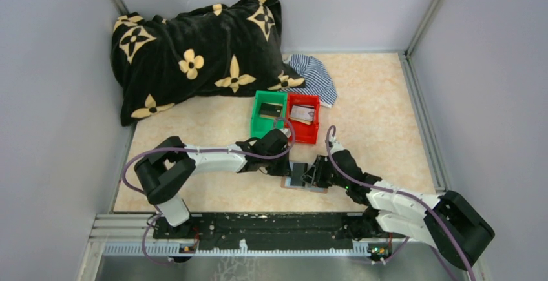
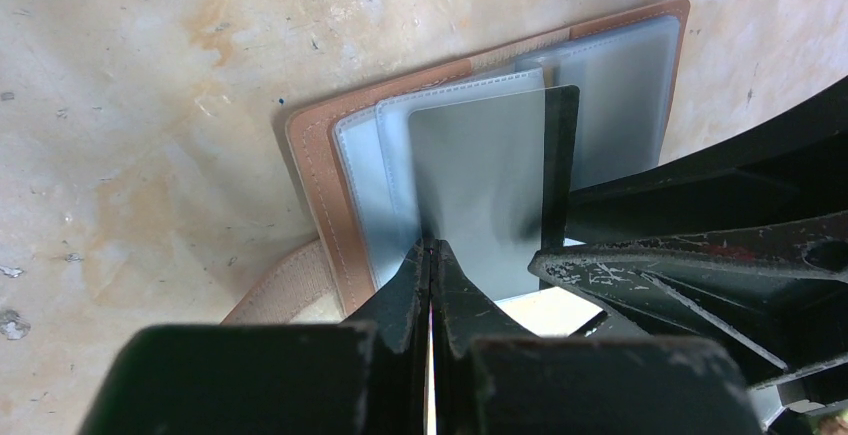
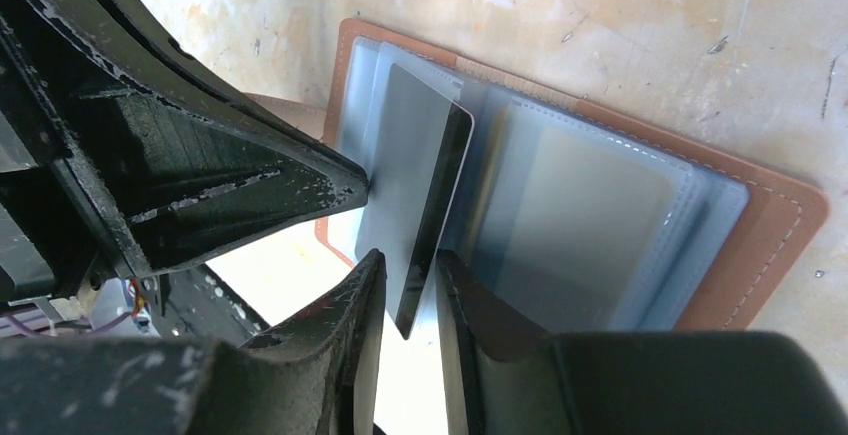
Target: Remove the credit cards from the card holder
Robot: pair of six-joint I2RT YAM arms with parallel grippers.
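The brown card holder point(image 1: 304, 184) lies open on the table between both arms; its leather rim point(image 2: 315, 175) frames blue-grey sleeves point(image 3: 600, 215). One grey leaf point(image 3: 415, 185) lies tilted over it, and I cannot tell whether it is a bare credit card or a sleeve with a card inside. My left gripper point(image 2: 432, 247) is shut, its tips pinched on that leaf's near edge. My right gripper point(image 3: 408, 260) straddles the leaf's lower corner, open, with a gap on each side. The other credit cards in the holder are hidden behind cloudy plastic.
A green bin point(image 1: 268, 114) and a red bin point(image 1: 304, 118) stand just beyond the holder; the red one holds flat cards. A black flowered blanket point(image 1: 200, 48) and a striped cloth point(image 1: 316, 77) lie at the back. Grey walls close in both sides.
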